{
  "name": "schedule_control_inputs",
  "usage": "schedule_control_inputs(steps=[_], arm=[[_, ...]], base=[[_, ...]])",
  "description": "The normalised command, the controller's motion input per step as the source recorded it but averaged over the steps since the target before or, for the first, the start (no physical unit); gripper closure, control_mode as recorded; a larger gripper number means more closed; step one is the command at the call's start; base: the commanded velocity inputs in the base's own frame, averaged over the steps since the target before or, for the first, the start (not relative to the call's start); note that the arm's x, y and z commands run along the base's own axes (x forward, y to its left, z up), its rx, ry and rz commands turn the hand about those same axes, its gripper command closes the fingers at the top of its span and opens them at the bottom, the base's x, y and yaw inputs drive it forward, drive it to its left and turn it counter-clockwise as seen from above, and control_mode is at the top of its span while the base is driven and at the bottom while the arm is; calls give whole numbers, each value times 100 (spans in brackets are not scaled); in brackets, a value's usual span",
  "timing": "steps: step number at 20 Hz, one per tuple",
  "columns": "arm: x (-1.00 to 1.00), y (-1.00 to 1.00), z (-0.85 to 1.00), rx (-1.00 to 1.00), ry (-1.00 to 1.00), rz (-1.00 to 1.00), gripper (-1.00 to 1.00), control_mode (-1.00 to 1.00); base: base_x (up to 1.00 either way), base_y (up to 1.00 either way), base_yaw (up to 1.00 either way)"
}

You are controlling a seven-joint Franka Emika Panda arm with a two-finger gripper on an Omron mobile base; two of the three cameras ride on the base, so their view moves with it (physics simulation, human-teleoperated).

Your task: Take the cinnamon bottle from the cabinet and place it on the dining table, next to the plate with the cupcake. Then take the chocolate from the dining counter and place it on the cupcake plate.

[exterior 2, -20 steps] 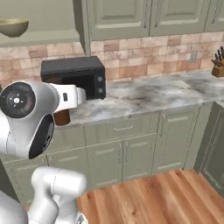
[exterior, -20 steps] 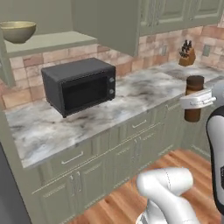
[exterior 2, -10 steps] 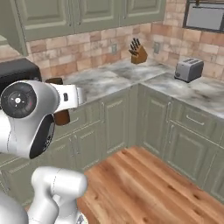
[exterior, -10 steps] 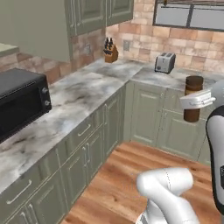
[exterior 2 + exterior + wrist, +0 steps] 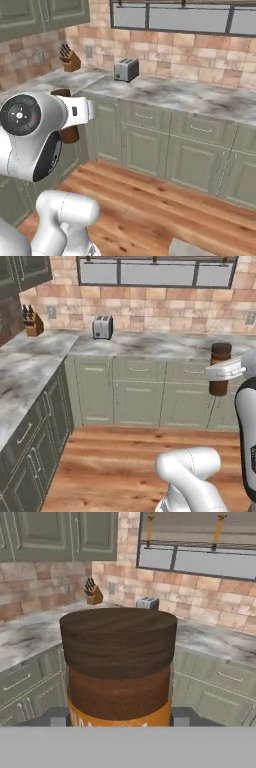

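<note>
One cinnamon bottle (image 5: 118, 667) is filling the near middle of our hand view, upright, with a dark wooden cap over a brown body and an orange label band, and we are carrying it in the gripper (image 5: 118, 718), whose fingers are pinching it from both sides at 6 o'clock. Seen from the left base camera, we are holding the cinnamon bottle (image 5: 219, 369) in the air at about 3 o'clock, in front of the cabinet fronts, with the gripper (image 5: 226, 370) wrapping its middle. From the right base camera, the bottle (image 5: 66, 130) is peeking out at 9 o'clock behind our arm. Farther off, a marble counter (image 5: 150, 344) is running along the brick wall and turning a corner. A toaster (image 5: 102, 327) is standing on it at about 11 o'clock, and a knife block (image 5: 32, 322) is sitting farther left, toward 10 o'clock. Beyond them, a window (image 5: 155, 271) is spanning the wall at 12 o'clock.
</note>
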Motion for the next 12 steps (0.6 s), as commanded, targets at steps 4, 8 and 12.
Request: schedule_control_inputs(steps=[4, 8, 12], arm=[[0, 0, 0, 0, 0, 0, 100, 100], [0, 0, 0, 0, 0, 0, 100, 100], [0, 0, 0, 0, 0, 0, 100, 100]], base=[[-21, -30, -67], [-20, -34, -70], [-18, -38, -71]])
